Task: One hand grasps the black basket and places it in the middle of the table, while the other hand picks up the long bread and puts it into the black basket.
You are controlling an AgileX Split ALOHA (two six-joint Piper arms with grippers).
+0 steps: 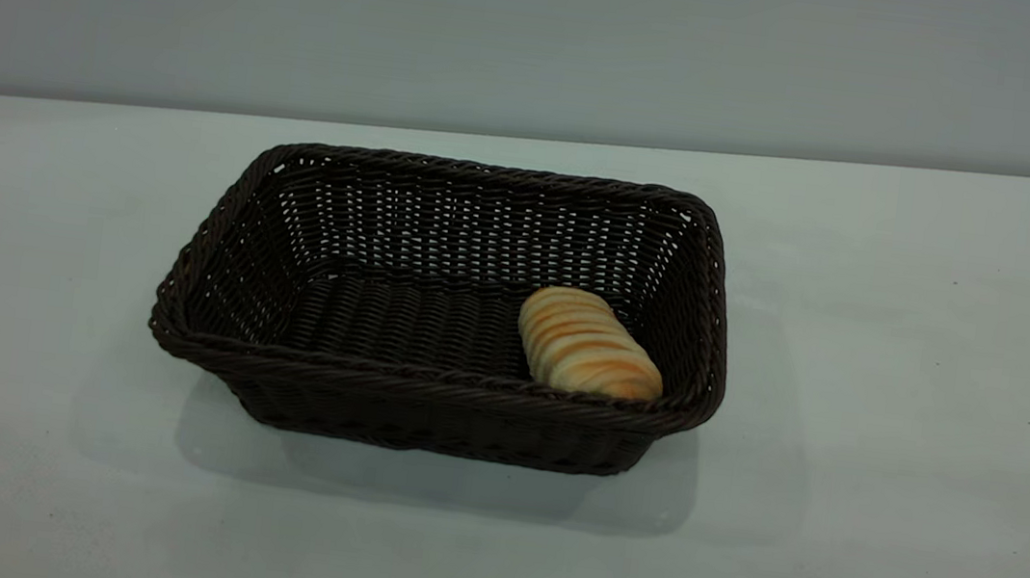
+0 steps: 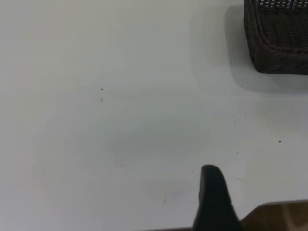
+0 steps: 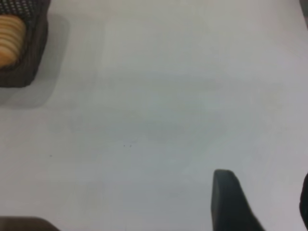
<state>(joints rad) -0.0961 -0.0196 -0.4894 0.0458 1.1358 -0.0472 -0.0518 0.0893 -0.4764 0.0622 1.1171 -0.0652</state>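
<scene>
Basically we're seeing the bread (image 1: 590,344) lying in the basket's (image 1: 426,386) right end, lengthwise front-to-back. Both claws are sitting well apart from it; the left one's open, the right one part open.

We see the basket (image 1: 426,386) as dark woven wicker, rough, with a braided rim and open-weave sides that carry a faint plastic-like sheen. The bread (image 1: 588,344) in it looks matt and ridged, golden crust with pale bands. The table (image 1: 903,372) is smooth and matt, with a few specks. In the left wrist view a matt black finger (image 2: 214,202) shows.
</scene>
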